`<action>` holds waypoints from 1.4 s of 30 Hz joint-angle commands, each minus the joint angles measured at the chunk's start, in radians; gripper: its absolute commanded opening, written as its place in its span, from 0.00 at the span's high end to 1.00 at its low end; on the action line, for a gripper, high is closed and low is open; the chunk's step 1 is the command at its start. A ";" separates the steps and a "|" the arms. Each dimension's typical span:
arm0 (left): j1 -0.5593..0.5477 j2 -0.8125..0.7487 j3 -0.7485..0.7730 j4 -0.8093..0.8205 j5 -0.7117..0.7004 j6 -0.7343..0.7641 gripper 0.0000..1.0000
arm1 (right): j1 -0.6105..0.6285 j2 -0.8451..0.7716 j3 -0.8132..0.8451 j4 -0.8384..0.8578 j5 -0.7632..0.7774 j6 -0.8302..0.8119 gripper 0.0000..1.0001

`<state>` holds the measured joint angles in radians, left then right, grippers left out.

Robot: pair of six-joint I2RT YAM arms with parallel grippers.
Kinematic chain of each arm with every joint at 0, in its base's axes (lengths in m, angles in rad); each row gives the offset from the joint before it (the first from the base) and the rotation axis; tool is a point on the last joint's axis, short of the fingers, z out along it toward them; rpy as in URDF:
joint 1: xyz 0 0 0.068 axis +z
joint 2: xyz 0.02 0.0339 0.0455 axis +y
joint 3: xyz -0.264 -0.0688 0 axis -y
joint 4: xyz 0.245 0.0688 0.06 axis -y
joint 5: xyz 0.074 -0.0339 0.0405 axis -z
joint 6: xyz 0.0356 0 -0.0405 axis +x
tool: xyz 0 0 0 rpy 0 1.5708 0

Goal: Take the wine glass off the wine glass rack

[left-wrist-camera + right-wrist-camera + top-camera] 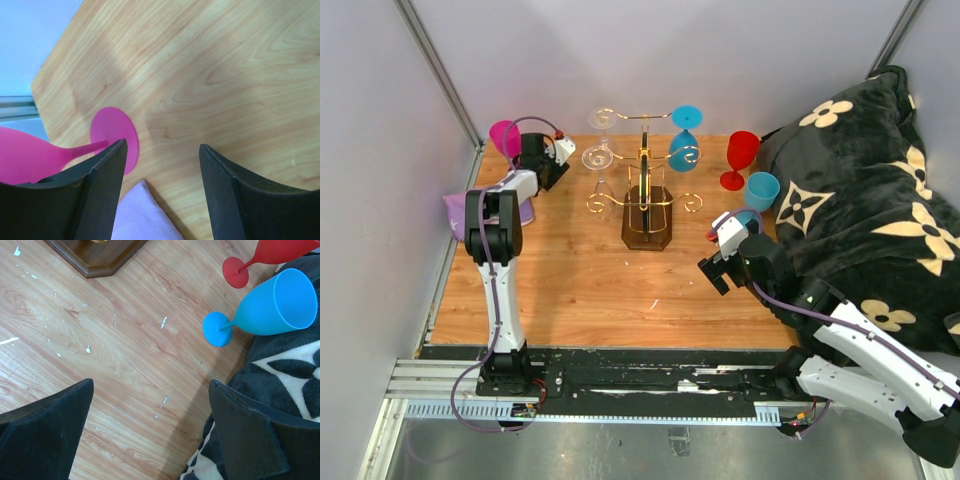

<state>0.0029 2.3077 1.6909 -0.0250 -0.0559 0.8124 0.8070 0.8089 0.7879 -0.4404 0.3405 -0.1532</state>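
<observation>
**Partly done: glasses are hanging on the rack while both grippers are holding nothing**

Nearest the arm bases, the right gripper is hovering over the wooden table with its jaws spread wide and nothing between them. A black flowered blanket is lying just beside it on the right.

Further in on the left, the left gripper is holding its jaws apart, showing mostly bare wood between them. A pink wine glass is standing on the table just outside one finger, apparently no longer gripped. A lavender cloth is lying near it.

In the middle, the wine glass rack is standing upright. It is carrying two clear glasses on its left hooks and one blue glass on its right hooks. A red glass and a light blue glass are sitting on the table, off the rack and near the blanket.

Judging by this, some glasses are already off, and the three hanging ones are waiting. Neighbouring glasses and the curled hooks are crowding any approach, and the blanket is limiting room on the right.
</observation>
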 commanded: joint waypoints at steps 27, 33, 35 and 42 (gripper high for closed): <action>-0.033 -0.266 0.130 -0.636 0.067 -0.875 0.37 | 0.010 0.106 0.275 -0.233 0.239 0.183 0.01; -0.032 -0.392 0.083 -0.673 0.089 -0.999 0.36 | -0.075 0.240 0.501 -0.295 0.102 0.277 0.06; -0.032 -0.432 0.065 -0.676 0.114 -1.041 0.31 | -0.168 0.271 0.573 -0.296 -0.031 0.320 0.07; -0.034 -0.623 -0.023 -0.609 0.200 -1.112 0.20 | -0.452 0.478 0.837 -0.248 -0.362 0.379 0.10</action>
<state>-0.0288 1.8015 1.7084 -0.6788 0.0937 -0.2203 0.4587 1.1934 1.5162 -0.7036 0.1783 0.1654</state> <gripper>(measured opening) 0.798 0.904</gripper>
